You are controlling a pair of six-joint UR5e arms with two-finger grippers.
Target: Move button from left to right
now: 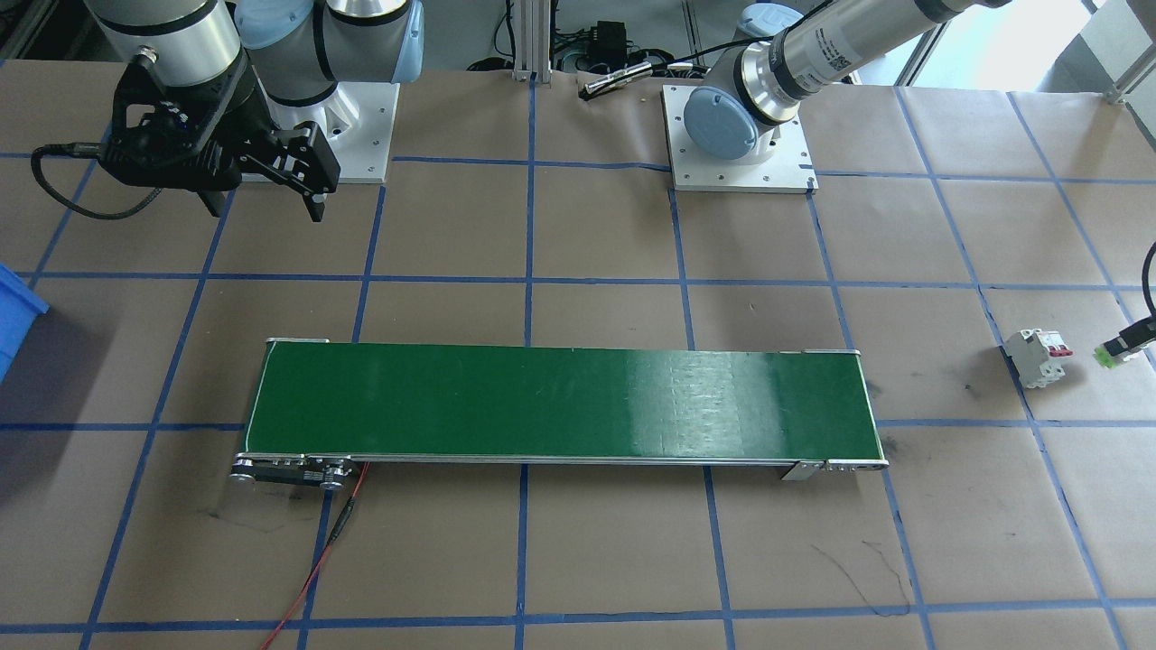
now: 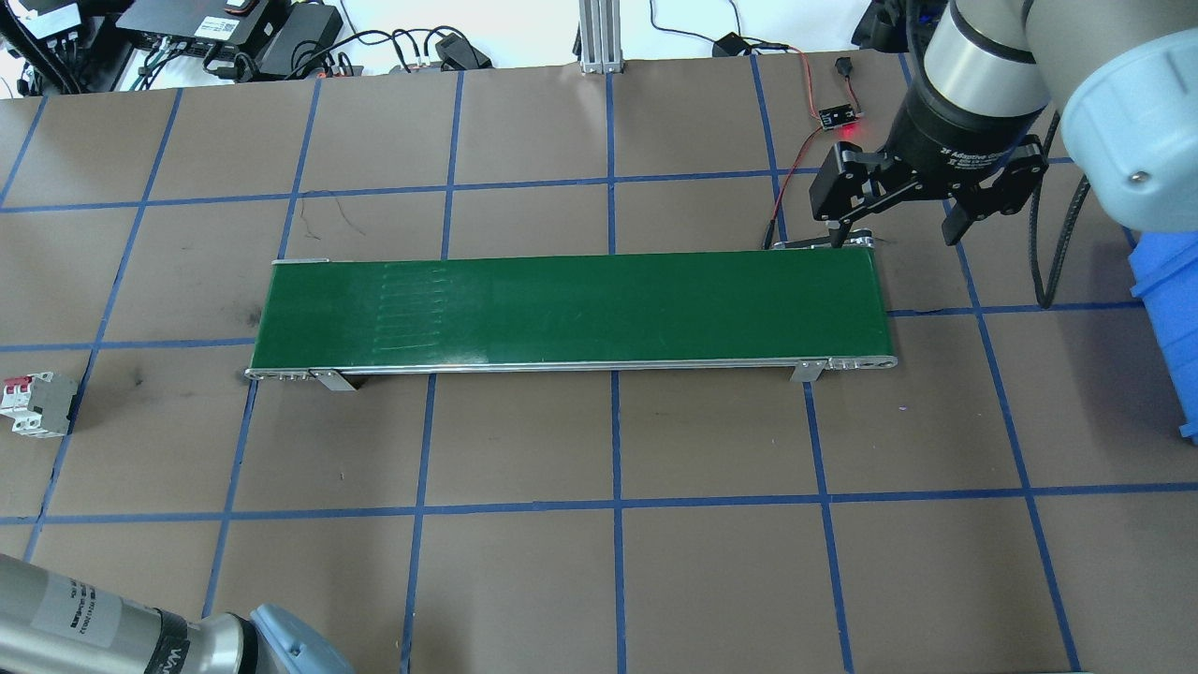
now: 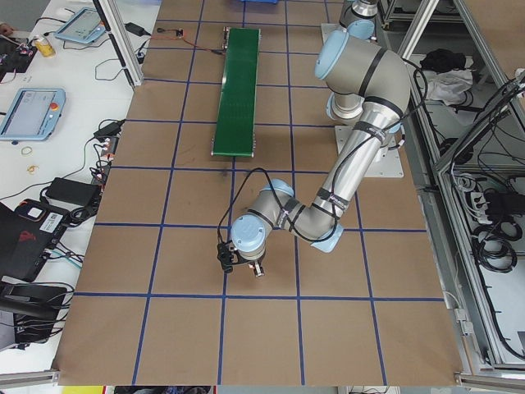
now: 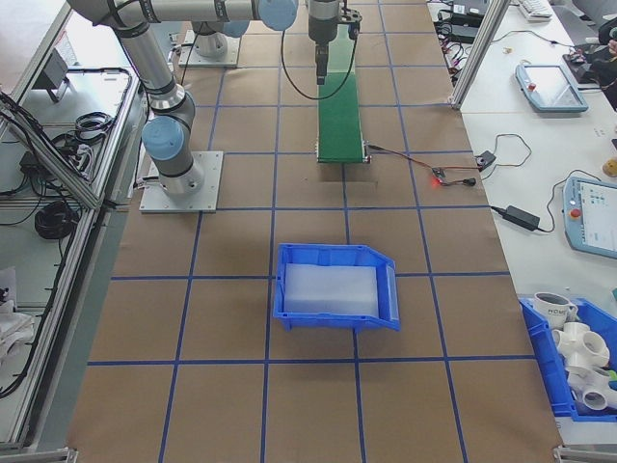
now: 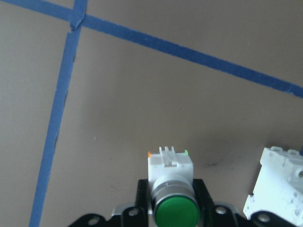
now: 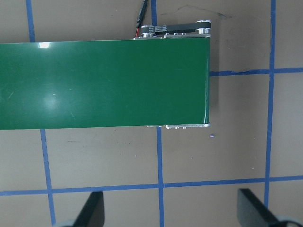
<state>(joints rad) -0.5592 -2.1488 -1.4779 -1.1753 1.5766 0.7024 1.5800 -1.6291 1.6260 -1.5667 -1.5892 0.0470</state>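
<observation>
The button [image 5: 173,189], with a round green cap, silver collar and pale base block, sits between the two black fingers [image 5: 141,191] of my left gripper [image 5: 171,194], which is shut on it. In the front-facing view the left gripper [image 1: 1127,344] is at the far right edge with the button's light-green base [image 1: 1104,357] at its tip, just beside the white circuit breaker [image 1: 1039,357]. My right gripper [image 2: 894,229] hangs open and empty over the far side of the belt's right end; its fingertips [image 6: 93,209] stand wide apart.
A long green conveyor belt [image 2: 571,309] lies across the table's middle, with red wires [image 2: 796,140] behind its right end. The circuit breaker [image 5: 278,185] with red levers lies close to the right of the button. A blue bin [image 4: 333,289] stands on the robot's right side.
</observation>
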